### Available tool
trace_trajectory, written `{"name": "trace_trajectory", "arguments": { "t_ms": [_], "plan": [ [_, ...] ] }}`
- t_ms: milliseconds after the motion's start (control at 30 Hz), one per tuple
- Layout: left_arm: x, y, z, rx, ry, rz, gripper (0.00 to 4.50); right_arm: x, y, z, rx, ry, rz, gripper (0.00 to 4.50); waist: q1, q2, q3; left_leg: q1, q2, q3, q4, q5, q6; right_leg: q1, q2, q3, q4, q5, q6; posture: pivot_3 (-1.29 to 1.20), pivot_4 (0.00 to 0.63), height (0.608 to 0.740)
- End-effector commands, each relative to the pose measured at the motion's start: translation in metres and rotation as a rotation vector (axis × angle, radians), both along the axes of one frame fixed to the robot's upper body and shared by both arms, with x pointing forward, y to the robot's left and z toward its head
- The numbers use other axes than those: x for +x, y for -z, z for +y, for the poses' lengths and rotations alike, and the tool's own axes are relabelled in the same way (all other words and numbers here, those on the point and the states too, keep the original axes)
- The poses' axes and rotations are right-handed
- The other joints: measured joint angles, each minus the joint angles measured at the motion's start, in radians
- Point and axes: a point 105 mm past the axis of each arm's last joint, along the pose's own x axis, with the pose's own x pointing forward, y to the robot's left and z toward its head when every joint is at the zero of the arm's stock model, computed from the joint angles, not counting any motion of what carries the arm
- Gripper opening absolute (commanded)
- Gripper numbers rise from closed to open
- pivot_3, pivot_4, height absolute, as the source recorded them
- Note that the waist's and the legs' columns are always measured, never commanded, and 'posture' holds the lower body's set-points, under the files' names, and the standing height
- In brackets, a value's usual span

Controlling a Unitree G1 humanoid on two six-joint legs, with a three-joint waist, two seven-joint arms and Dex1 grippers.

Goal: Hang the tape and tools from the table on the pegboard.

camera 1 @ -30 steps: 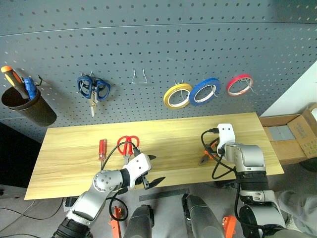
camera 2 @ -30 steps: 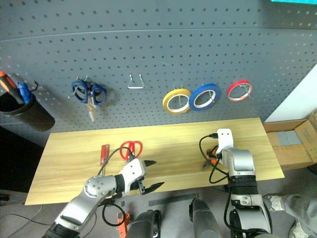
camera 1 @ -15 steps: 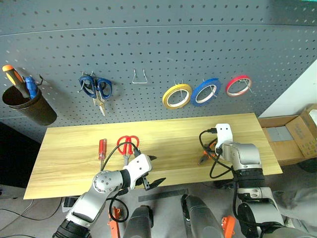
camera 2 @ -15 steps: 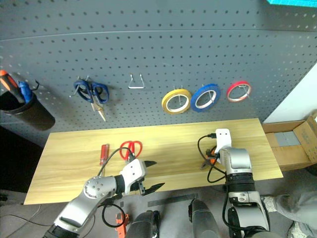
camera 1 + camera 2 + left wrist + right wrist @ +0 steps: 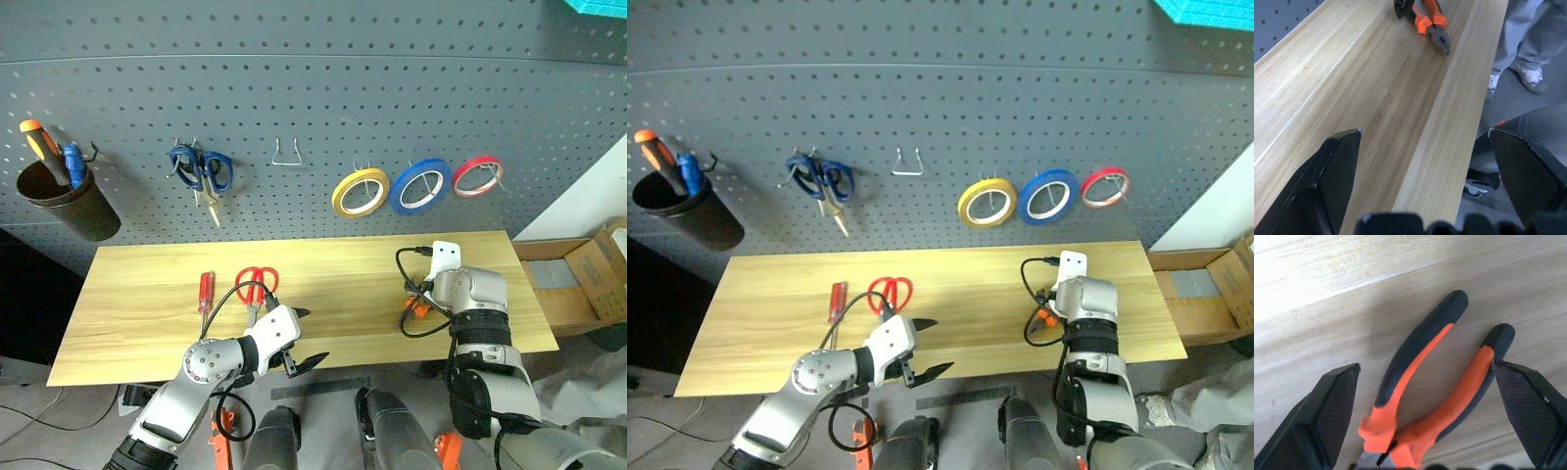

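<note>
- While our right gripper hangs wide open over the pliers at the table's right side, nothing is held.
- Our left gripper is open too, low in the frame.
- The yellow tape already hangs on the pegboard.
- The red scissors and red screwdriver lie left of middle.

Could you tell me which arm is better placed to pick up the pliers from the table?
The right. Its open gripper already straddles the pliers, both handles lying between its fingers. The left gripper, also open, hangs near the table's front edge, well away from them.
</note>
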Motion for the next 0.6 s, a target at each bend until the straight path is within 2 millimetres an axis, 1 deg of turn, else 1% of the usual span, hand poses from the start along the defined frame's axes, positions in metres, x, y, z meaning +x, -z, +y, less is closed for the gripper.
{"name": "trace_trajectory", "arguments": {
  "t_ms": [33, 200, 367, 500, 600],
  "plan": [
    [-0.0002, -0.0110, -0.0011, -0.005, 0.008, -0.043, 4.50, -0.0245, 0.0397, -0.0032, 0.051, 0.072, 0.164, 4.44, 0.005, 0.000, 0.000, 0.000, 0.000, 0.000, 0.000, 0.000, 0.000, 0.001, 0.000, 0.000, -0.001, 0.000, 0.000, 0.02, 0.314, 0.740],
    [-0.0009, -0.0111, -0.0012, -0.005, 0.009, -0.043, 4.50, -0.0212, 0.0398, -0.0028, 0.070, 0.145, 0.185, 4.44, 0.015, 0.000, 0.000, 0.000, -0.002, -0.001, 0.000, 0.000, 0.000, 0.002, -0.001, -0.001, -0.002, 0.000, 0.000, 0.02, 0.313, 0.740],
    [-0.0011, -0.0113, -0.0013, -0.005, 0.009, -0.045, 4.50, -0.0186, 0.0409, -0.0073, 0.066, 0.190, 0.193, 4.44, 0.019, 0.000, 0.000, 0.000, -0.001, -0.005, 0.000, 0.000, 0.000, 0.005, -0.001, -0.002, -0.004, 0.000, -0.001, 0.02, 0.315, 0.740],
    [-0.0012, -0.0113, -0.0010, -0.004, 0.007, -0.045, 4.50, -0.0194, 0.0420, -0.0061, 0.077, 0.219, 0.212, 4.44, 0.022, 0.001, 0.000, 0.000, -0.001, -0.011, -0.001, 0.000, 0.000, 0.011, -0.001, -0.006, -0.013, -0.002, -0.003, 0.02, 0.318, 0.740],
    [-0.0014, -0.0113, -0.0011, -0.004, 0.008, -0.044, 4.50, -0.0205, 0.0434, -0.0049, 0.083, 0.236, 0.229, 4.44, 0.022, 0.001, 0.000, 0.000, -0.002, -0.011, -0.002, 0.000, 0.000, 0.012, -0.001, -0.006, -0.015, -0.001, -0.002, 0.02, 0.318, 0.740]
  ]
}}
